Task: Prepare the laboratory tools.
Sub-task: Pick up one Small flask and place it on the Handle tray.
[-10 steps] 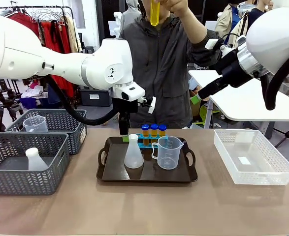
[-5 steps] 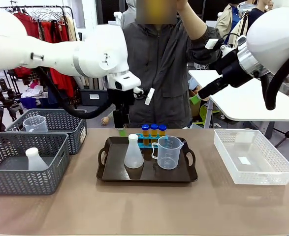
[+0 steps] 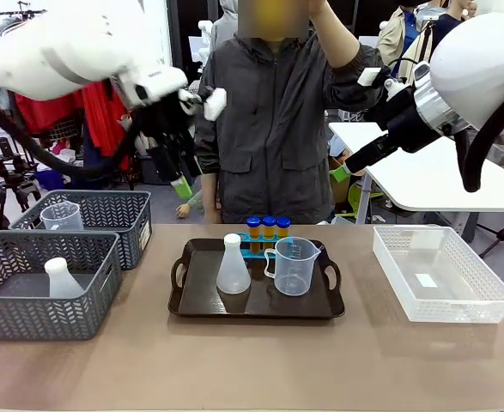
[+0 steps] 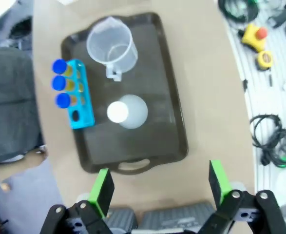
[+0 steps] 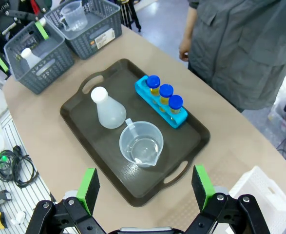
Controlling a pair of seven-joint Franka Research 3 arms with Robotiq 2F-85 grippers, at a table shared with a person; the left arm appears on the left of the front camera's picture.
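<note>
both pincers (image 4: 160, 187) (image 5: 145, 190) open, aloft

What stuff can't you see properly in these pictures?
- Front view: the blue tube rack sits behind the flask and beaker, so its empty hole is hidden.
- Front view: the left gripper is motion-blurred.
- Left wrist view: the grey baskets are cut off by the bottom edge and the gripper.

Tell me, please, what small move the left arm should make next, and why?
Probably turn the open, empty left claw toward the person's raised arm to receive a tube: the blue rack holds three blue-capped tubes, and its fourth hole is empty.
</note>
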